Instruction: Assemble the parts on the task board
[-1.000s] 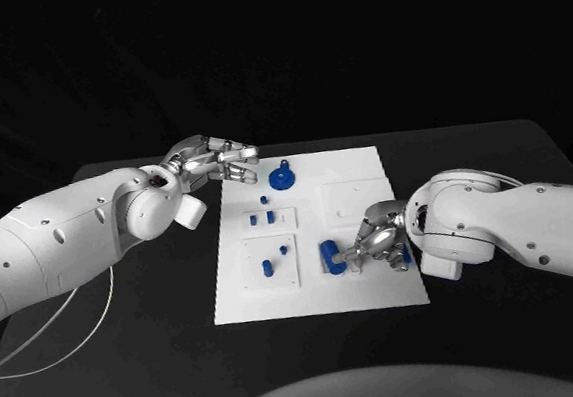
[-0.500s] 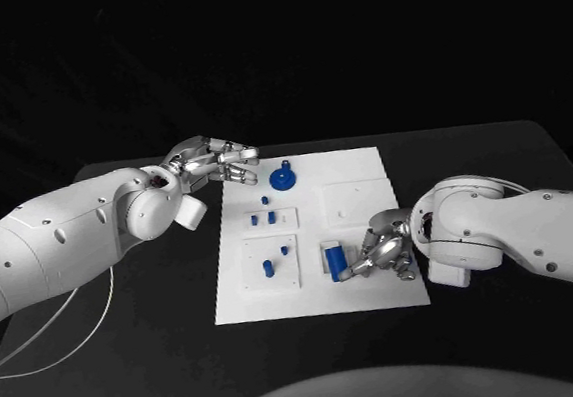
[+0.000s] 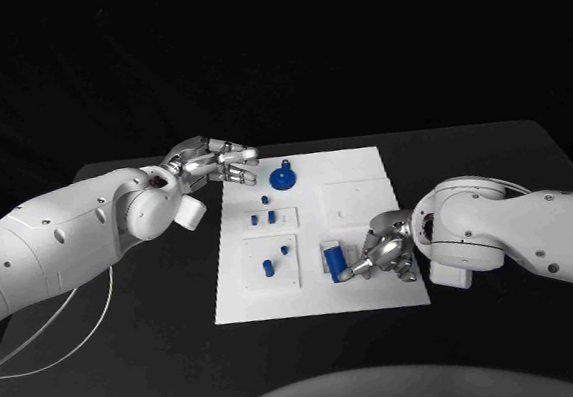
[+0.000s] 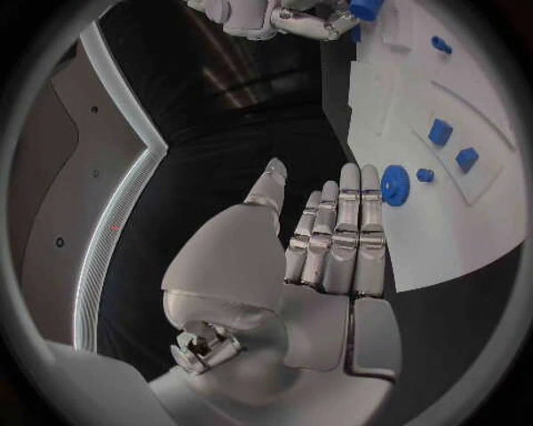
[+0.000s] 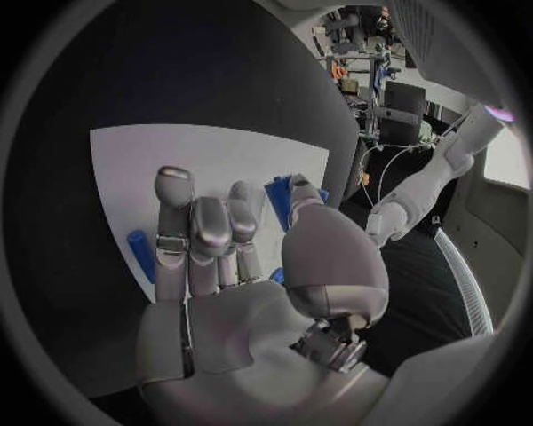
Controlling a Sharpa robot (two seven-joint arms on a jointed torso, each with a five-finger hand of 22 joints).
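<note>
The white task board (image 3: 356, 173) lies in the middle of the black table. A long blue part (image 3: 334, 258) lies on the board's near right area, and my right hand (image 3: 383, 250) sits just to its right. The fingers are curled, with only the thumb's tip against the part. In the right wrist view this part (image 5: 278, 191) shows behind the thumb, beside the bent fingers. My left hand (image 3: 215, 161) hovers over the board's far left corner, fingers straight and holding nothing. A round blue knob (image 3: 282, 176) stands just right of it and also shows in the left wrist view (image 4: 394, 185).
Two small blue blocks (image 3: 263, 219) sit in a raised plate on the board's left side. Two blue pegs (image 3: 278, 256) stand in the plate nearer me. Bare black table (image 3: 144, 311) lies on both sides of the board.
My right hand has shifted slightly toward the board's near edge, and the long blue part now shows more fully beside its fingers. The left hand has stayed put.
</note>
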